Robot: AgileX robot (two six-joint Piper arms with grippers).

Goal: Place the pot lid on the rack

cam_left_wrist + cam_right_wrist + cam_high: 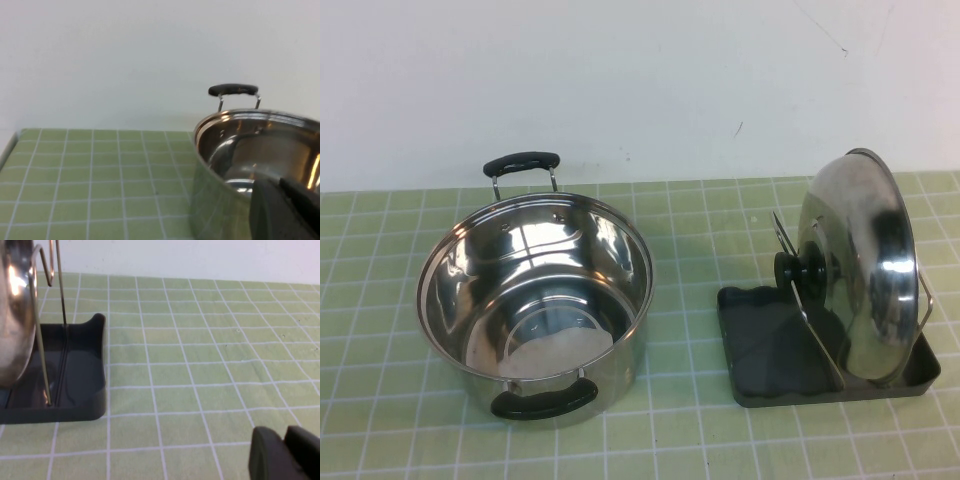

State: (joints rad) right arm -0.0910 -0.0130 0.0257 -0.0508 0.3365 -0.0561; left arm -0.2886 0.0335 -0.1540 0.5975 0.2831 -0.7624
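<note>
The pot lid [865, 260] stands on edge in the rack [770, 350] at the right, leaning on the wire loops, with its black knob [790, 270] facing the pot. No gripper touches it. Neither gripper shows in the high view. My left gripper [281, 182] shows in the left wrist view, shut and empty, up near the rim at the near side of the pot [240, 165]. My right gripper [286, 432] shows in the right wrist view, shut and empty, low over the mat and apart from the rack [80, 390]. The lid's edge [15, 315] shows there too.
The deep steel pot [535, 300] with two black handles stands open at the left of the green tiled mat [690, 240]. A white wall runs along the back. Bare mat lies between pot and rack.
</note>
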